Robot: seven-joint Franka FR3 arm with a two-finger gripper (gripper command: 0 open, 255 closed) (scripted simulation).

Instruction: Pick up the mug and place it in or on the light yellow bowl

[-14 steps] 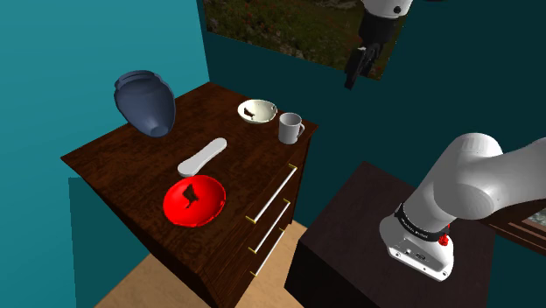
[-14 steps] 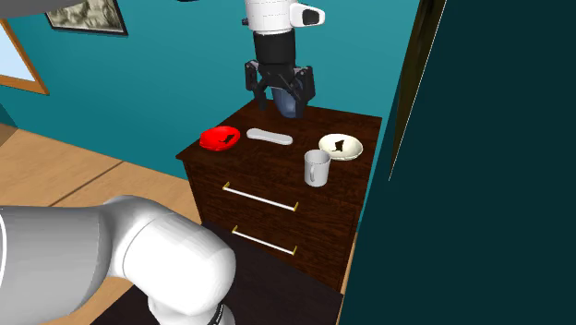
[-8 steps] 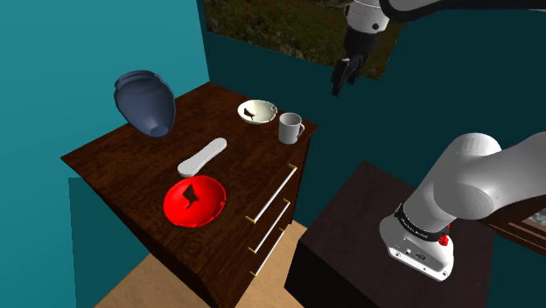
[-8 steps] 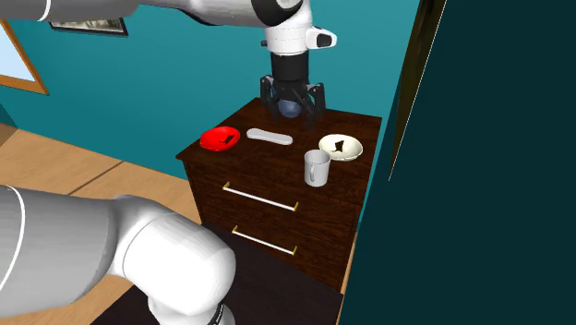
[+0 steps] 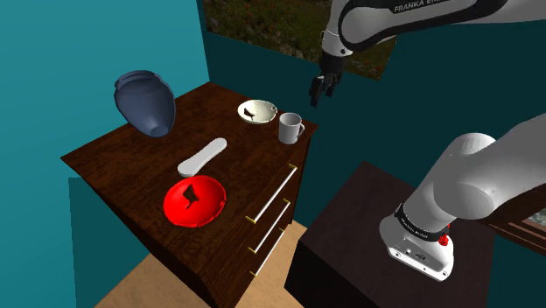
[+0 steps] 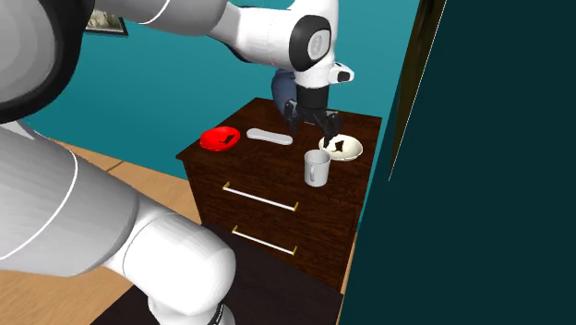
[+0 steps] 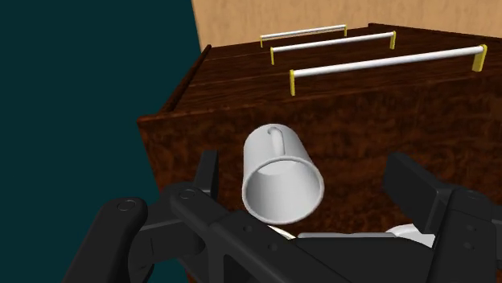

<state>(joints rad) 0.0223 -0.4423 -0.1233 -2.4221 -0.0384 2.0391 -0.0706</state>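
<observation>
A white mug (image 5: 290,129) stands upright near the front corner of the dark wooden dresser (image 5: 140,162), its handle toward the drawer side. Beside it sits the light yellow bowl (image 5: 257,111), with something dark inside. My black gripper (image 5: 319,87) hangs open in the air above the mug, slightly to the shoulder view's right of it. In the second exterior view the gripper (image 6: 316,123) hovers over the dresser top, behind the mug (image 6: 317,168) and next to the bowl (image 6: 341,147). Looking along the gripper (image 7: 303,161), the mug (image 7: 281,177) lies below, between the spread fingers, untouched.
On the dresser also stand a blue vase (image 5: 146,101), a flat white oblong piece (image 5: 202,156) and a red bowl (image 5: 194,200). Drawer handles (image 5: 273,194) line the dresser's front. The dark stand (image 5: 350,236) is at the lower right. A teal wall runs behind.
The arm has swung to the shoulder view's left and come down toward the mug and bowl. The fingers stayed open. Nothing on the dresser moved.
</observation>
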